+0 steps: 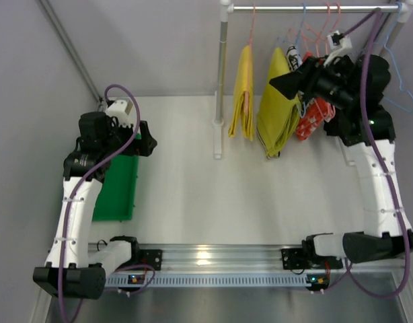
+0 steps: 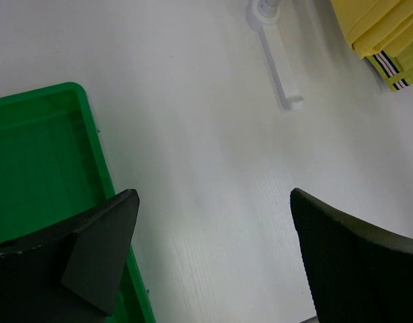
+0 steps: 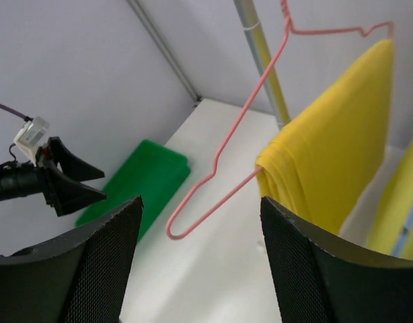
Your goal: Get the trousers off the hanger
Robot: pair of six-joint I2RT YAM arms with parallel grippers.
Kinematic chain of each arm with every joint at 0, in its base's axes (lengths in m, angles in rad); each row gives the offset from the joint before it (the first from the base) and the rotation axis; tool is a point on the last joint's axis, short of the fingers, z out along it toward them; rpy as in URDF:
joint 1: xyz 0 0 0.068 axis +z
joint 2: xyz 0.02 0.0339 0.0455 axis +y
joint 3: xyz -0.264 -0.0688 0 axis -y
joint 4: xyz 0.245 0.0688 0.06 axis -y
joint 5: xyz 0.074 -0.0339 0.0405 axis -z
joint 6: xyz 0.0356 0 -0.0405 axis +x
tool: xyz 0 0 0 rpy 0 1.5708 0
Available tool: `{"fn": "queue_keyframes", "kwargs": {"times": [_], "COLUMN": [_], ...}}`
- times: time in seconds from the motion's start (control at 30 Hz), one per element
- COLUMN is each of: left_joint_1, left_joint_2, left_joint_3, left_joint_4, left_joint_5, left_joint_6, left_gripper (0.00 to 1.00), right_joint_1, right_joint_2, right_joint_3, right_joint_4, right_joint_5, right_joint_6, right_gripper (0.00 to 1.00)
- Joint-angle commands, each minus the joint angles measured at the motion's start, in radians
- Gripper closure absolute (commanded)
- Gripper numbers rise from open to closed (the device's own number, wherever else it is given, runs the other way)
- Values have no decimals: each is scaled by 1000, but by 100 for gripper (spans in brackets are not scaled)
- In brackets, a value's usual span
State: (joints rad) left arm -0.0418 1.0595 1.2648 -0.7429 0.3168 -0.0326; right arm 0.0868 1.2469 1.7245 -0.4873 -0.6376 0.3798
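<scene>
Right gripper (image 3: 200,222): jaws spread wide, holding nothing. It sits up near the rail (image 1: 307,8), facing the bright yellow trousers (image 3: 334,141) draped over a pink hanger (image 3: 233,128), probably lining up a grasp.
Trousers: both pairs hang from the rail, with the olive-yellow trousers (image 1: 277,108) close beside the right gripper.
Left gripper (image 2: 212,202): open and empty, raised over the edge of the green bin (image 2: 38,155) — likely the drop spot.
In the way: the olive-yellow pair and the red-orange garment (image 1: 313,118) crowd the arm.

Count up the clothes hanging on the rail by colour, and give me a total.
bright yellow trousers: 1
olive-yellow trousers: 1
black-and-white cloth: 1
red-orange garment: 1
black garment: 1
Total: 5
</scene>
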Motion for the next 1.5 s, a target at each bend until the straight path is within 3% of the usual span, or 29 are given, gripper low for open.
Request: {"fn": "queue_keyframes", "kwargs": {"times": [0.0,0.17,0.3,0.53,1.47], "left_joint_1": [5,5,6,5,5], "left_joint_2": [-13,-10,-10,3,11], "left_joint_3": [-5,-1,-1,-5,-44], "left_joint_4": [73,57,48,37,56], "left_joint_5": [-4,-25,-33,-36,-36], "left_joint_6": [-26,-21,-15,-6,7], "left_gripper": [1,1,1,1,1], "right_joint_1": [76,157,159,166,229], "right_joint_2": [101,227,308,431,620], "right_joint_3": [64,95,118,144,193], "right_joint_4": [154,315,340,443,668], "right_joint_5": [-27,1,73,42,82], "right_joint_6": [152,298,378,550,809], "right_gripper": [31,36,38,43,62]}}
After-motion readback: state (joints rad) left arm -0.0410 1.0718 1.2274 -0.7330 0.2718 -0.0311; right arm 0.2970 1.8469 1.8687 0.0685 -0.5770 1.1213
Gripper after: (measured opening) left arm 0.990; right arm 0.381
